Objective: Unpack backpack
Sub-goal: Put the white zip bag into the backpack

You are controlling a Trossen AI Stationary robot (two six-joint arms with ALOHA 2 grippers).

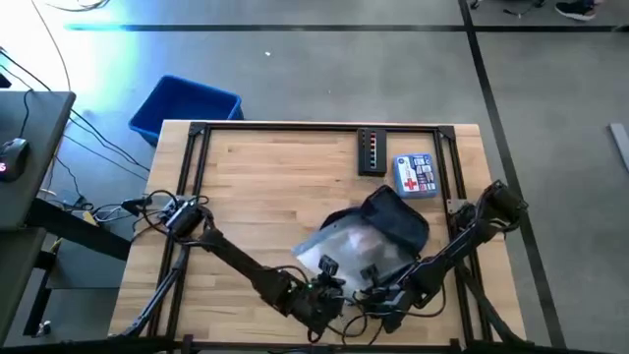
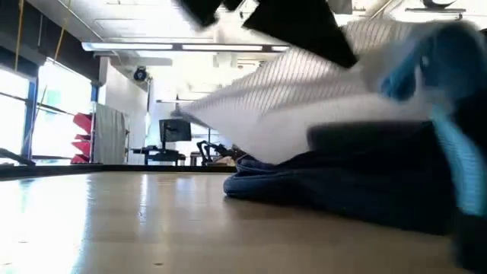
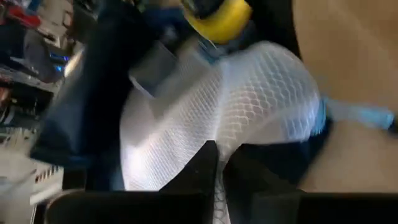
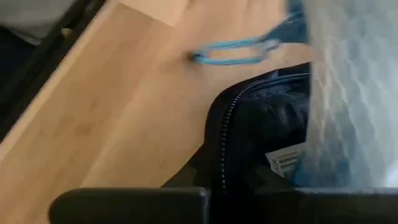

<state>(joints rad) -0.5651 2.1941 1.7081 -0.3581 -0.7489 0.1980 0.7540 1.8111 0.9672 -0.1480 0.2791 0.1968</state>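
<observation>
In the overhead view I have the backpack lying on the wooden table at the lower right of centre, with a clear mesh pouch spilling out of it toward the bottom of the frame. My left gripper sits at the bottom centre, just below the pouch, and from its wrist camera I see its fingers pressed together on the white mesh of the pouch. My right gripper is just beside it at the bottom, right of centre; its wrist camera shows the fingers pinching the zippered edge of the backpack. A light blue cord lies on the wood nearby. Toward the upper right of the overhead frame, a first-aid box and a dark flat case rest side by side, apart from the bag. A blue bin stands on the floor beyond the table's upper left corner.
</observation>
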